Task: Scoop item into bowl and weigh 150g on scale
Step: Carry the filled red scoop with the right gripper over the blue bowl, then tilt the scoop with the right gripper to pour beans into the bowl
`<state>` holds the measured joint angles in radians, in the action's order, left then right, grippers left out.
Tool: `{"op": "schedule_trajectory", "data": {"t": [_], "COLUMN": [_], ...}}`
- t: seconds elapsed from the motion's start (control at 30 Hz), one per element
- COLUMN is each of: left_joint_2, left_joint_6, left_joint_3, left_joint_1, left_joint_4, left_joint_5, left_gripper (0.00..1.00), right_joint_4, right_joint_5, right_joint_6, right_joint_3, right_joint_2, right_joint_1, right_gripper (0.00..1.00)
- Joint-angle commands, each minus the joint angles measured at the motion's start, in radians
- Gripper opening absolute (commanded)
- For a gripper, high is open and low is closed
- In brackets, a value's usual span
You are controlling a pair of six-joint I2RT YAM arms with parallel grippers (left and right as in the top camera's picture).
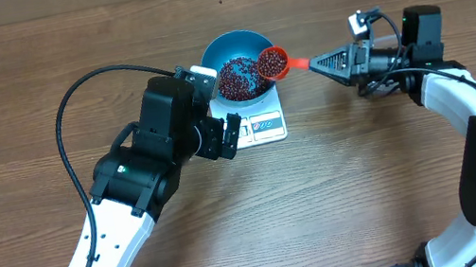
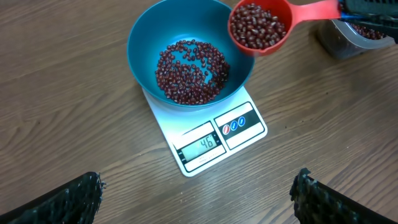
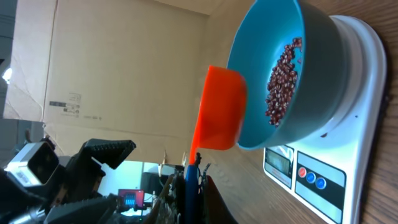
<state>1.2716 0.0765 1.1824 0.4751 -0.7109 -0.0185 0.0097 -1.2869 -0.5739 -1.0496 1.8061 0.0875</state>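
The blue bowl [image 1: 238,41] stands on the white scale [image 1: 268,126], whose display [image 2: 200,147] reads 46. A layer of dark red beans [image 2: 189,71] covers the bowl's bottom. My right gripper [image 1: 324,62] is shut on the handle of an orange scoop [image 1: 273,63]. The scoop is heaped with beans and hovers level over the bowl's right rim. In the right wrist view the scoop [image 3: 217,109] hangs over the bowl's rim, with the gripper [image 3: 189,180] clamped on the handle. My left gripper [image 2: 199,199] is open and empty at the left edge of the scale [image 2: 214,140].
A clear plastic tub [image 2: 353,38] holding more beans stands right of the scale, partly under the right arm. The left arm [image 1: 129,170] lies across the table left of the scale. A black cable [image 1: 70,102] loops behind it.
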Motion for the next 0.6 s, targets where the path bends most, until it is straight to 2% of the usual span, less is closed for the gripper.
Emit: {"op": "schedule_trajectory", "data": {"t": [0.0, 0.2, 0.57], "left_joint_2": [-0.008, -0.008, -0.008], "left_joint_6": [0.014, 0.014, 0.014], "left_joint_3": [0.005, 0.005, 0.005], "left_joint_1": [-0.005, -0.005, -0.005], "left_joint_4": [0.004, 0.004, 0.004], "left_joint_5": [-0.008, -0.008, -0.008], "left_gripper": [1.00, 1.00, 1.00], "right_joint_4": [0.051, 0.133, 0.146], "right_joint_5": [0.039, 0.176, 0.275], "right_joint_6": [-0.029, -0.018, 0.294], "right_joint_3": [0.003, 0.003, 0.003], "right_joint_2": [0.003, 0.003, 0.003], "right_joint_1": [-0.027, -0.073, -0.128], "right_gripper": [0.04, 0.04, 0.04]}}
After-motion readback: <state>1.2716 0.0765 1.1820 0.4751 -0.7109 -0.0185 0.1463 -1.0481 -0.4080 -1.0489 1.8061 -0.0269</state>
